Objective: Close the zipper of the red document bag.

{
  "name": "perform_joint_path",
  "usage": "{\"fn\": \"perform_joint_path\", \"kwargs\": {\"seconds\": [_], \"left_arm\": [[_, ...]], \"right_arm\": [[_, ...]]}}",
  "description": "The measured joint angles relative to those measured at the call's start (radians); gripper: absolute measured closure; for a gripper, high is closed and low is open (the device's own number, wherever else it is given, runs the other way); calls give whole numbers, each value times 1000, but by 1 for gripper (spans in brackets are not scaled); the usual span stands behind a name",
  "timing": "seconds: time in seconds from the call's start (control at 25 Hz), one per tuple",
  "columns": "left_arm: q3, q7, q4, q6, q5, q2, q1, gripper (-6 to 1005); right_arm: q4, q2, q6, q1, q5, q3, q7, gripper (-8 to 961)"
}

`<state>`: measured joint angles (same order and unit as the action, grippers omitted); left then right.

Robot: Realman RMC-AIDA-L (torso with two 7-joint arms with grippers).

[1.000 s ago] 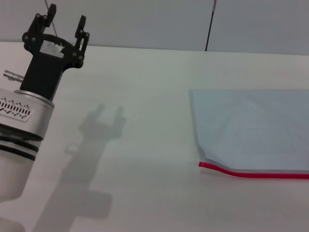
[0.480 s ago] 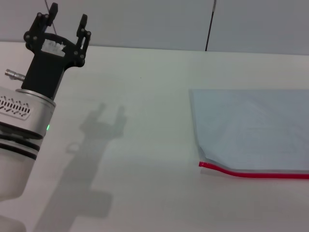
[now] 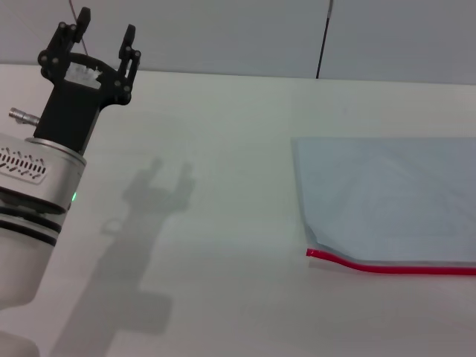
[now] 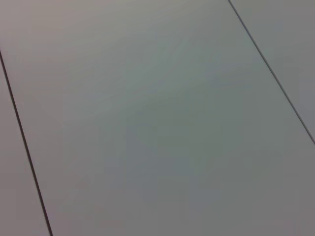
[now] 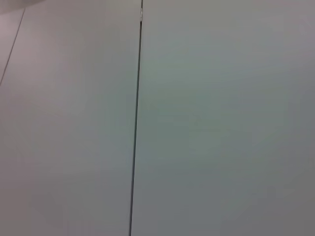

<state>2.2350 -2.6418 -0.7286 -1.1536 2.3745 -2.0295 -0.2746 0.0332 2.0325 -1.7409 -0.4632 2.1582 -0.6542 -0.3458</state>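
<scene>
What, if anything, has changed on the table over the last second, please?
Very little. The left gripper, raised over the table's left side with its jaws open and empty, has barely moved. Nothing was taken hold of or let go. The red document bag and its zipper lie where they were, untouched. The right gripper is out of view.

The head camera looks forward and down over the white table (image 3: pixel 223 223), with the wall (image 3: pixel 223 30) along the frame's top. Both wrist cameras face only grey wall panels (image 4: pixel 157 118) with dark seams (image 5: pixel 136 123); they share that wall with the head view.
</scene>
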Motion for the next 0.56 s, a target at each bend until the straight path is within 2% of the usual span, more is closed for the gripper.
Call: {"fn": "perform_joint_path", "kwargs": {"seconds": [0.56], "left_arm": [[0, 0, 0, 0, 0, 0, 0, 426]], "right_arm": [[-1, 0, 0, 0, 0, 3, 0, 74]]}}
